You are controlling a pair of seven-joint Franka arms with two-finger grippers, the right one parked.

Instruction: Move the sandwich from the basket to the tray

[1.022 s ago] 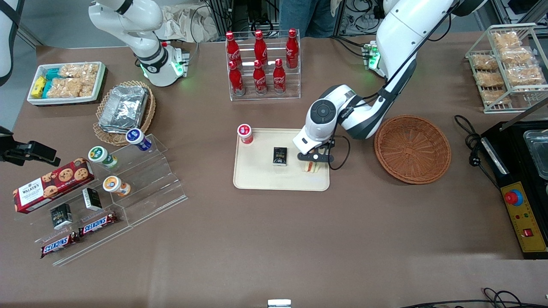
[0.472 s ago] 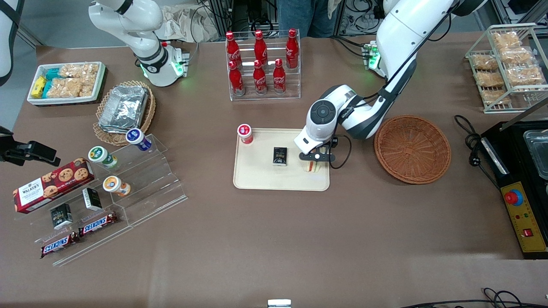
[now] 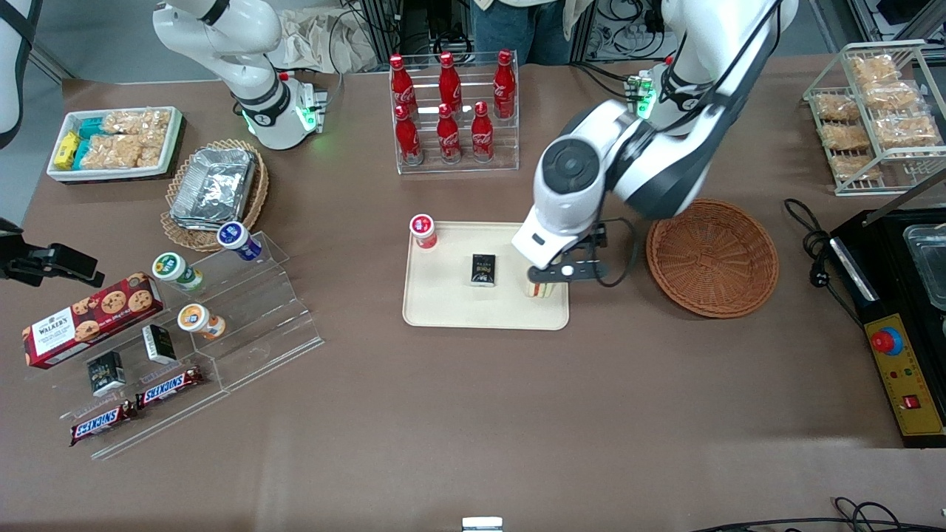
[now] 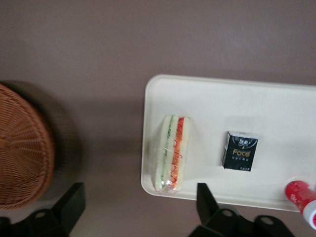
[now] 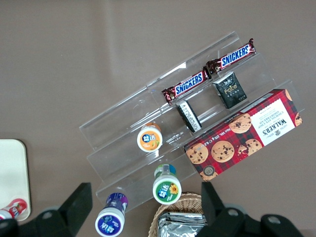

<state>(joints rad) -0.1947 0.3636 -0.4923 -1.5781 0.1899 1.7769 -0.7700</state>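
Note:
The sandwich (image 3: 540, 289) lies on its side on the cream tray (image 3: 443, 309), at the tray's end nearest the basket, its orange-red and green layers showing in the left wrist view (image 4: 172, 154). The left gripper (image 3: 564, 273) hangs above the sandwich, open and empty; in the left wrist view (image 4: 139, 200) its two black fingers (image 4: 74, 201) stand wide apart and well clear of the sandwich. The reddish-brown wicker basket (image 3: 712, 257) is empty and sits beside the tray toward the working arm's end; its edge shows in the left wrist view (image 4: 22, 148). The tray also shows there (image 4: 276, 108).
A small black box (image 3: 483, 269) and a red-capped bottle (image 3: 423, 230) also sit on the tray. A rack of cola bottles (image 3: 452, 111) stands farther from the front camera than the tray. A black appliance (image 3: 902, 295) lies at the working arm's end.
The left gripper has risen away from the sandwich and the arm has lifted. The sandwich stays on the tray where it was.

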